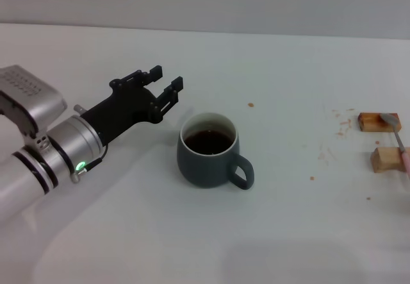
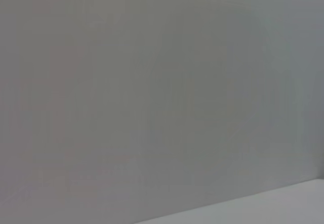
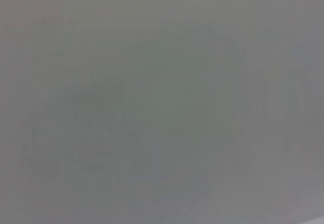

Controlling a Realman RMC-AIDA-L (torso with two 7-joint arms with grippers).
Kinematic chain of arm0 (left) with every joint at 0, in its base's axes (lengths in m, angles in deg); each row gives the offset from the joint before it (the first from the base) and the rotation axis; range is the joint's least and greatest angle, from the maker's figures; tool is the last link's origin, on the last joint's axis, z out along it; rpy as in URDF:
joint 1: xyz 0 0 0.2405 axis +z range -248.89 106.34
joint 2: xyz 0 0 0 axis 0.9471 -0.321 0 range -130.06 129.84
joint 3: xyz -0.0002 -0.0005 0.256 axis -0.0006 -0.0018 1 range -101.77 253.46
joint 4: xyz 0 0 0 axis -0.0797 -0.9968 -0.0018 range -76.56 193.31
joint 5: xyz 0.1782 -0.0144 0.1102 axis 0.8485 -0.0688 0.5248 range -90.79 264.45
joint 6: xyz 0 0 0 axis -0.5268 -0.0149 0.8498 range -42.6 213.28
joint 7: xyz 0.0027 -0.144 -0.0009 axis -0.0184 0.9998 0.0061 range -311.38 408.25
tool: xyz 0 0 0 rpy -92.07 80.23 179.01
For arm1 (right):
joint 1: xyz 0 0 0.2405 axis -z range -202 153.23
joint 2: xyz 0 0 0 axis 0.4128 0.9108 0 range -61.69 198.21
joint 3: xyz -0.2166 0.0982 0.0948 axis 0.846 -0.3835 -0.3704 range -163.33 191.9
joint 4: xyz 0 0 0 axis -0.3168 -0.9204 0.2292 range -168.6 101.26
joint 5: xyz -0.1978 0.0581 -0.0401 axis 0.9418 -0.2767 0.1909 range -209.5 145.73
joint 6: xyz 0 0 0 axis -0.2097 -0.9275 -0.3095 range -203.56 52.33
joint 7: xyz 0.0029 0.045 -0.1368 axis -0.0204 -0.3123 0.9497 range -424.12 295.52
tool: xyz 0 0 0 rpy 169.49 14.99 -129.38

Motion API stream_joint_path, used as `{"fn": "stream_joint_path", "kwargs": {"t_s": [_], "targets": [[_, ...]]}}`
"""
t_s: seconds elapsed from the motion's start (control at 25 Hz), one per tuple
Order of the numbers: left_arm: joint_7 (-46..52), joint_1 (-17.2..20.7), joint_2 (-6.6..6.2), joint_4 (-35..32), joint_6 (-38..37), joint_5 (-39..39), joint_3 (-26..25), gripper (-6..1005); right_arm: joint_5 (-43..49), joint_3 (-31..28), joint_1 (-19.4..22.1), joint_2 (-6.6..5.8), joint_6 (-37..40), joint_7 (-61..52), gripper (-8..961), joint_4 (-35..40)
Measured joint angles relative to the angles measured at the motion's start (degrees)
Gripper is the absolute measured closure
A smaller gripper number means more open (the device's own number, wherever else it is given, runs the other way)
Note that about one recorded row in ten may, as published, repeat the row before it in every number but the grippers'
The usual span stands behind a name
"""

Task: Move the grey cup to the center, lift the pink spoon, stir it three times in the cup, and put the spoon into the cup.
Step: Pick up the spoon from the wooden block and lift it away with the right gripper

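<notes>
The grey cup [image 1: 210, 150] stands upright near the middle of the white table, holding dark brown liquid, its handle toward the front right. My left gripper [image 1: 166, 82] is open and empty, a short way to the cup's left and slightly behind it, apart from it. The pink spoon [image 1: 400, 144] lies at the far right edge across two wooden blocks, its metal bowl on the far block and only a bit of its pink handle showing. The right gripper is out of view. Both wrist views show only plain grey surface.
Two small wooden blocks [image 1: 378, 121] [image 1: 387, 159] sit at the far right under the spoon. Small brown crumbs [image 1: 251, 104] are scattered on the white table [image 1: 288, 233] right of the cup.
</notes>
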Motion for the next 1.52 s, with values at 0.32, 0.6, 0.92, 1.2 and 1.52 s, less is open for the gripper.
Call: {"fn": "stream_joint_path", "kwargs": {"t_s": [0.32, 0.6, 0.92, 1.2, 1.52], "targets": [[0.12, -0.78, 0.4, -0.29, 0.74, -0.01, 0.33, 520, 4.81, 0.29, 0.43, 0.06, -3.29, 0.13, 327, -0.63], [0.12, -0.84, 0.59, -0.36, 1.44, -0.02, 0.31, 523, 4.94, 2.34, 0.11, 0.1, -4.99, 0.16, 327, -0.94], [0.12, -0.45, 0.74, -0.09, 1.72, -0.01, 0.27, 524, 5.66, 3.28, -1.24, 0.2, -8.65, 0.2, 327, -1.47], [0.1, -0.44, 0.8, -0.05, 1.7, -0.01, 0.11, 525, 5.7, 4.37, -1.39, 0.19, -9.25, 0.23, 328, -1.55], [-0.06, -0.39, 0.82, 0.15, 1.47, -0.01, -0.08, 527, 5.7, 4.56, -1.58, 0.18, -10.65, 0.24, 328, -1.6]]}}
